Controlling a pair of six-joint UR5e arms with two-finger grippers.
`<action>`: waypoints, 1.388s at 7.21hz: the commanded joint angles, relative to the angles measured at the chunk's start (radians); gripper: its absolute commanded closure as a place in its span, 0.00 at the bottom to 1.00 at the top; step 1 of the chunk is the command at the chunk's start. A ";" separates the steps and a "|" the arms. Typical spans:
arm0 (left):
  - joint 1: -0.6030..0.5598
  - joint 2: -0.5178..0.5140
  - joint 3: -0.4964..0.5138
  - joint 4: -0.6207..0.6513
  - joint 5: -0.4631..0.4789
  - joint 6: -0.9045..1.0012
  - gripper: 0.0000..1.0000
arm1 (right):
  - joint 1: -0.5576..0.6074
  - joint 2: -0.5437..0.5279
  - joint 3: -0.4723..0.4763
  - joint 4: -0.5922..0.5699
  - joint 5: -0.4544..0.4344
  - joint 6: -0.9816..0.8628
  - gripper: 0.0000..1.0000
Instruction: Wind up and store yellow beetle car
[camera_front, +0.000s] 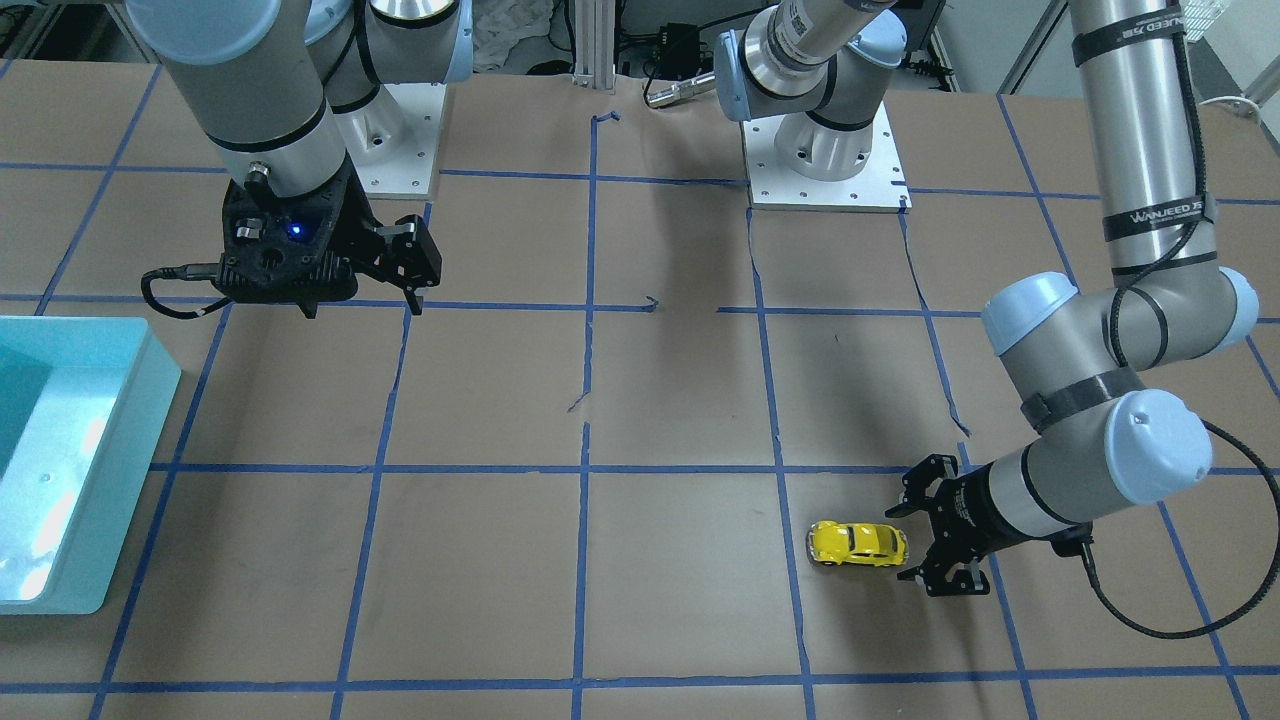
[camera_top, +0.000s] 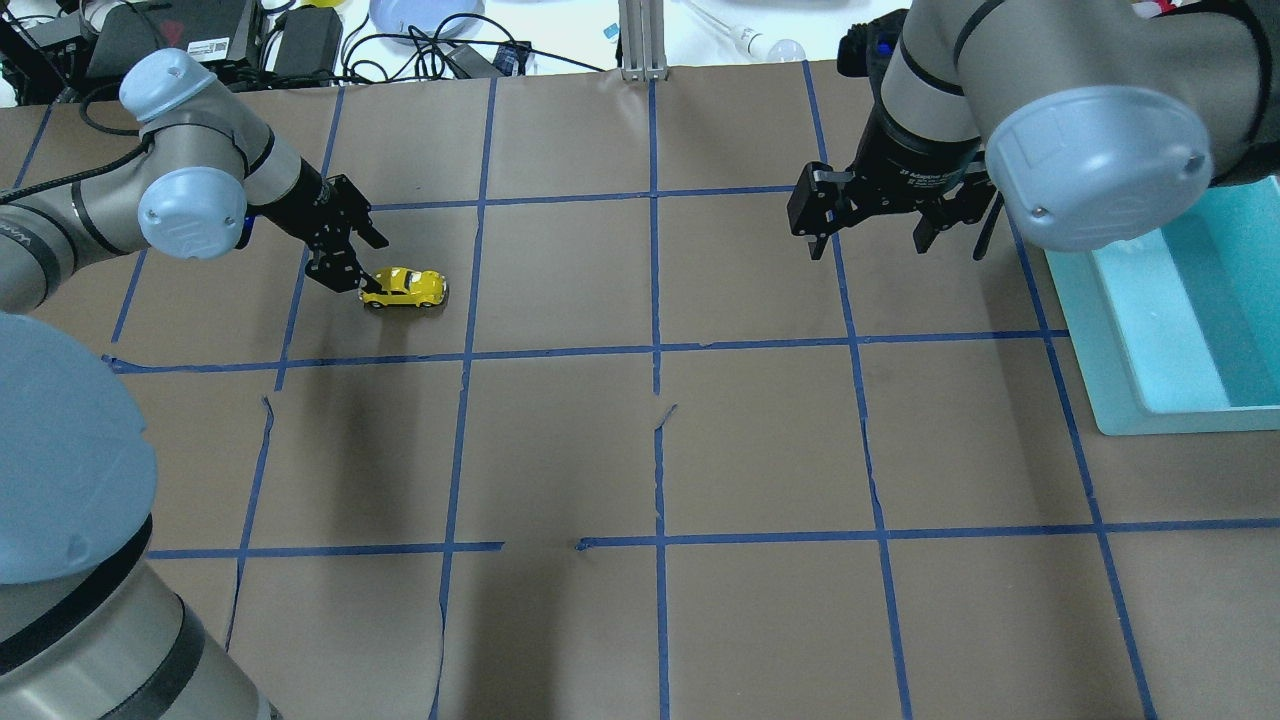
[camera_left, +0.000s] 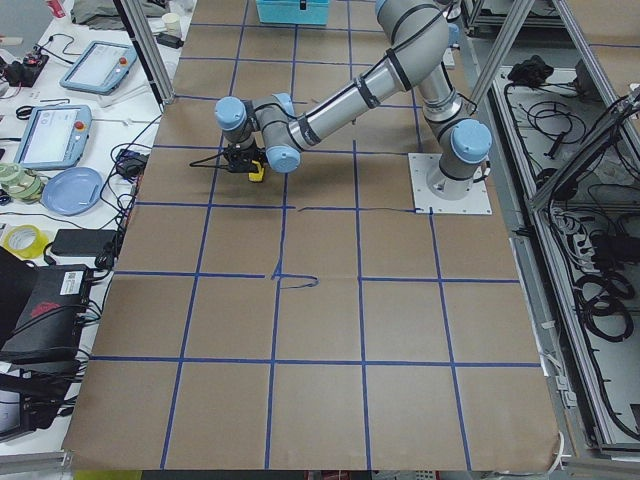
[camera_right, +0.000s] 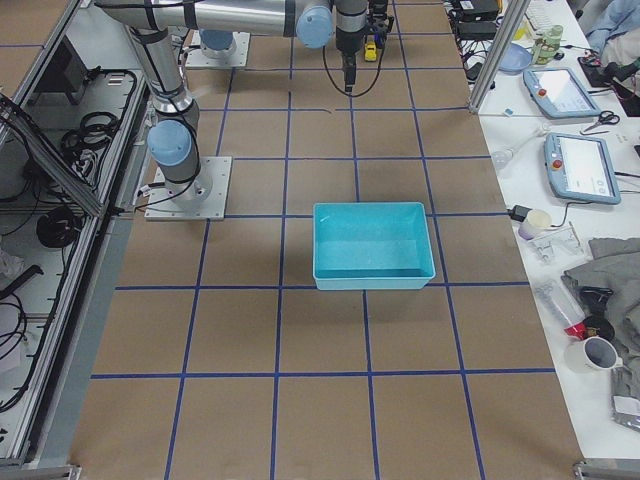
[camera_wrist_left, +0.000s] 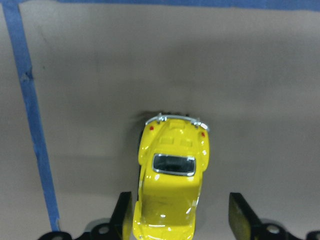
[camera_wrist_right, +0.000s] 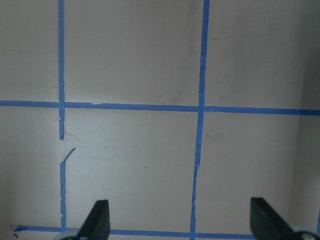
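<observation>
Between spread left fingers (camera_wrist_left: 242, 217) — yellow beetle car (camera_wrist_left: 172, 180), ungripped; right fingers (camera_wrist_right: 98, 220) spread.

A teal bin (camera_top: 1095, 350) sits at the bench's right end. Blue tape lines (camera_top: 560, 351) grid its brown paper cover (camera_top: 760, 440).

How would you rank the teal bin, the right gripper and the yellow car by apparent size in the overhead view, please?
1. teal bin, largest even though cropped.
2. right gripper, raised toward the camera, so somewhat enlarged.
3. yellow beetle car, clearly smallest.
</observation>
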 joint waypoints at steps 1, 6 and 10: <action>-0.066 0.085 0.020 -0.048 0.054 0.079 0.33 | 0.000 0.000 0.008 -0.070 -0.033 -0.002 0.00; -0.147 0.303 0.215 -0.432 0.286 0.880 0.00 | 0.000 0.000 0.016 -0.117 -0.024 0.006 0.00; -0.194 0.389 0.193 -0.568 0.139 1.112 0.00 | 0.000 0.000 0.014 -0.121 -0.026 0.073 0.00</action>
